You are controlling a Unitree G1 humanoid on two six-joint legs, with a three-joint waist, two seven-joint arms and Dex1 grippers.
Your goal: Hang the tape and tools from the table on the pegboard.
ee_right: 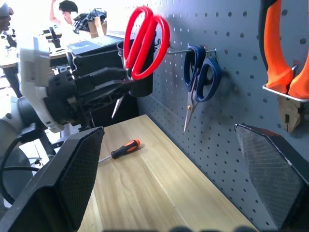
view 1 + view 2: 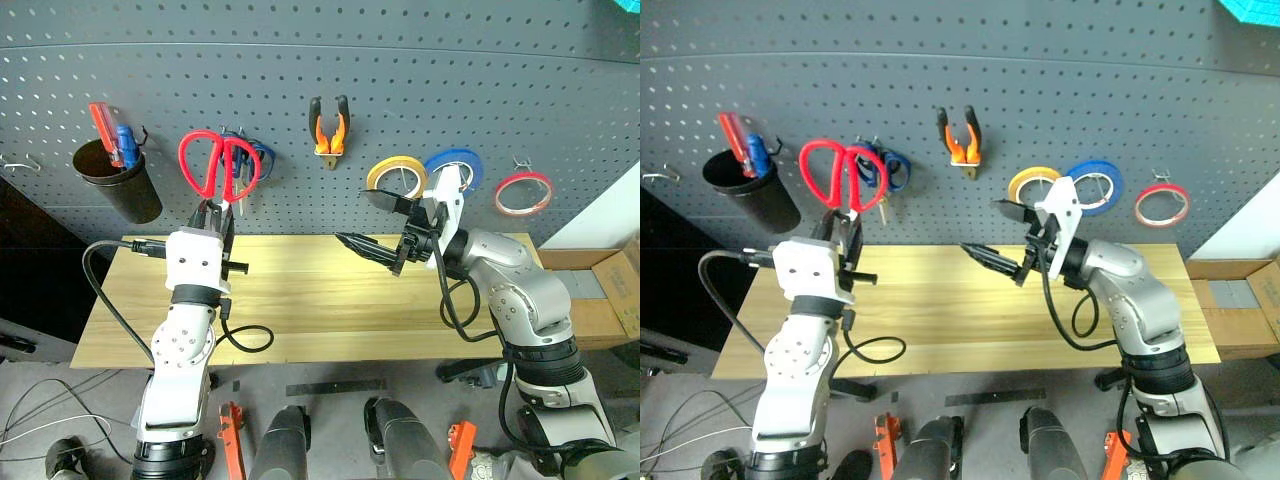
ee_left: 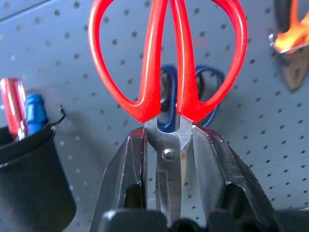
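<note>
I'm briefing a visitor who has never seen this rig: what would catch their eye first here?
The big red-handled scissors, held up by the blades in the left gripper before the dark grey pegboard. Next, the right gripper, wide open over the light wooden table. An orange-and-black-handled screwdriver lies on that table.

Scissors (image 2: 220,165) before the pegboard (image 2: 330,60), left of the pliers (image 2: 329,128); screwdriver (image 1: 120,150) on the table (image 2: 310,300).

Blue-handled scissors (image 1: 199,72), black cup (image 2: 117,183)
</note>
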